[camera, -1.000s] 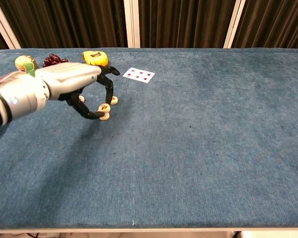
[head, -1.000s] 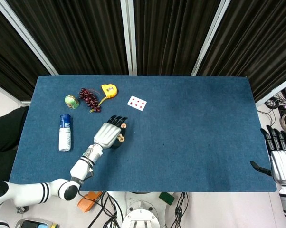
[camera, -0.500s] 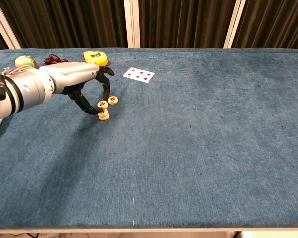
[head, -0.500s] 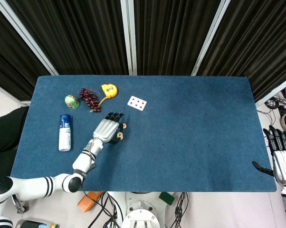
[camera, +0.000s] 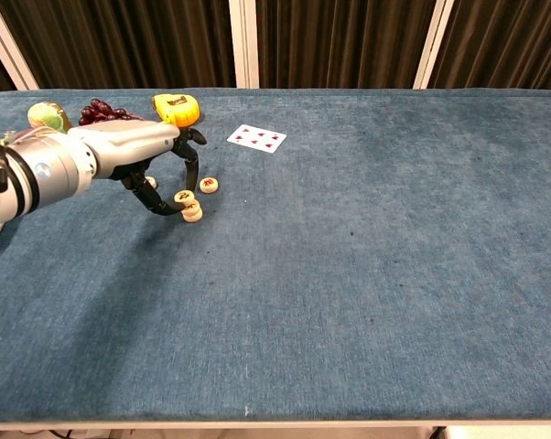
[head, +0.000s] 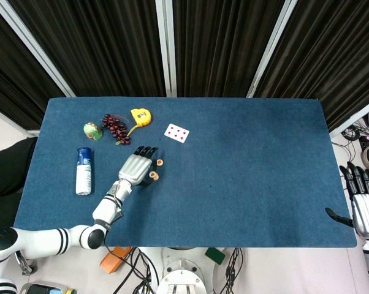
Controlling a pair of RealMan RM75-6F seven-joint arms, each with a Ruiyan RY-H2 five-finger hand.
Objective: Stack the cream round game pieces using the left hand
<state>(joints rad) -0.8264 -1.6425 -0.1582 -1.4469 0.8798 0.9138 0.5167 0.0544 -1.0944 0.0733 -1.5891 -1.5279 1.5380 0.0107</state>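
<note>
My left hand (camera: 134,157) (head: 137,168) reaches over the left middle of the blue table (camera: 367,274). Its thumb and a finger pinch a cream round piece (camera: 183,197). That piece sits tilted on the left edge of a stack of two cream pieces (camera: 194,215), which stands on the cloth. A fourth cream piece (camera: 208,185) (head: 160,162) lies loose just right of the fingers. A fifth piece (camera: 150,182) peeks out under the palm. My right hand (head: 363,205) hangs off the table's right edge, fingers apart and holding nothing.
A playing card (camera: 256,137) lies behind the pieces. A yellow tape measure (camera: 177,109), dark grapes (camera: 102,112) and a green round object (camera: 44,115) sit at the far left. A bottle (head: 83,170) lies left of my forearm.
My left hand lifted the pinched piece, then lowered it slightly leftward onto the edge of the piece below. The right hand stayed put.
</note>
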